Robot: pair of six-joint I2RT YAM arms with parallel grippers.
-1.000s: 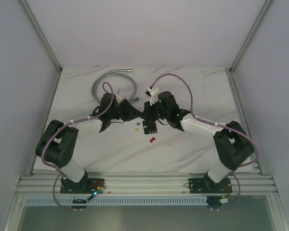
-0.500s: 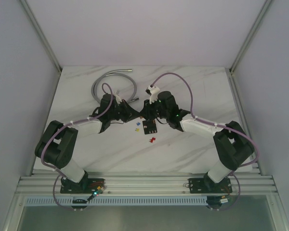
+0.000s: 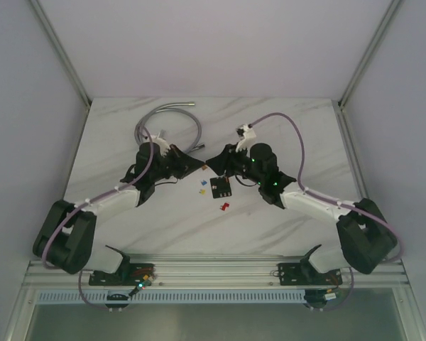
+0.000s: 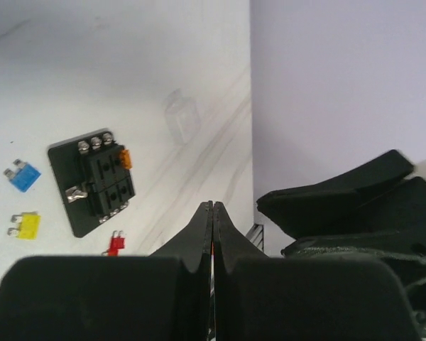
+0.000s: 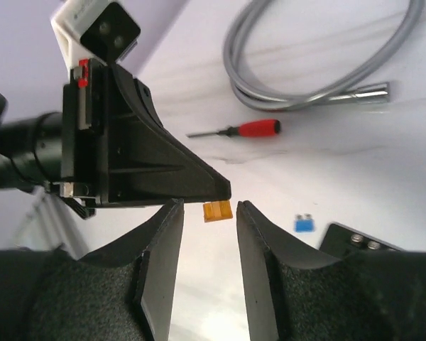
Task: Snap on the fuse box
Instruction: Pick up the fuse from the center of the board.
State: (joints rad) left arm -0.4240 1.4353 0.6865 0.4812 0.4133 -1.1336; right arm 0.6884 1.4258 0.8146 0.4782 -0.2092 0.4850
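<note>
The fuse box [image 3: 219, 187] is a black square block lying flat mid-table; the left wrist view shows it [image 4: 96, 181] with one orange fuse in a slot. Its corner shows in the right wrist view [image 5: 362, 249]. My left gripper [image 3: 199, 165] [image 4: 211, 204] is shut on a small orange fuse [image 5: 217, 211], held above the table behind the box. My right gripper [image 3: 214, 162] [image 5: 208, 206] is open, tip to tip with the left, its fingers [image 5: 163, 241] on either side of the orange fuse without touching it.
A clear square cover [image 4: 181, 117] lies beyond the box. Loose blue [image 4: 23, 175], yellow [image 4: 25, 225] and red [image 4: 114, 243] fuses lie beside it. A red-handled screwdriver [image 5: 252, 130] and a coiled grey hose [image 3: 167, 124] lie at the back.
Both arms have swung outward and raised their grippers. The two grippers still meet behind the fuse box. The fuse box and loose fuses have not moved.
</note>
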